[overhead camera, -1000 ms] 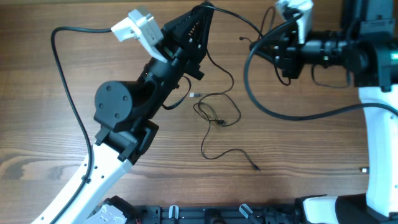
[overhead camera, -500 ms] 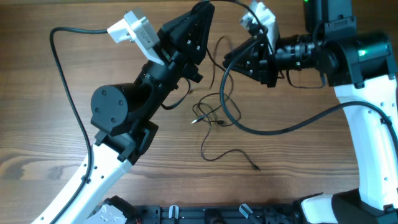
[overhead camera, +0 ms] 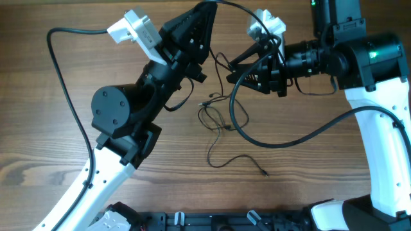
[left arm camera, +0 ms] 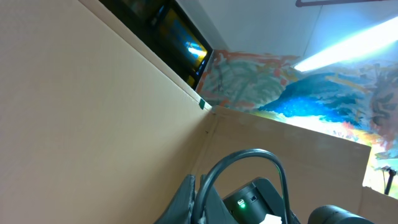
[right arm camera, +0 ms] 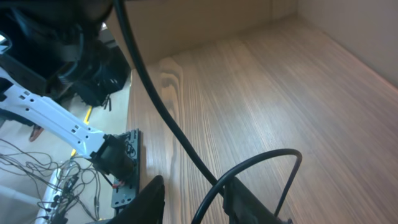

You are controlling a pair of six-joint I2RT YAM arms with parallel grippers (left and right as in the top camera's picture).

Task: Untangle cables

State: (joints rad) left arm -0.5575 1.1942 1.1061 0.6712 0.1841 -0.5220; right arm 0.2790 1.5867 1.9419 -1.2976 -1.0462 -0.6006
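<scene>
The thin black plug-ended cords [overhead camera: 226,126] lie knotted mid-table, most untangling left; left claw [overhead camera: 210,9] pressed together, right claw [overhead camera: 232,68] spread.

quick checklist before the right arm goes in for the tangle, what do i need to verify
1. Left end effector shut: ok.
2. Left grip on a thin strand: cannot tell; one leaves its tip at the picture's edge.
3. Right end effector open: ok, jaws apart high above the table.
4. Cables untangled: not ok, loops cross mid-table.
5. Right arm's thick cable clear of the tangle: cannot tell; it overlaps it as seen from overhead.
6. Loose plug end free on the table: ok.
</scene>
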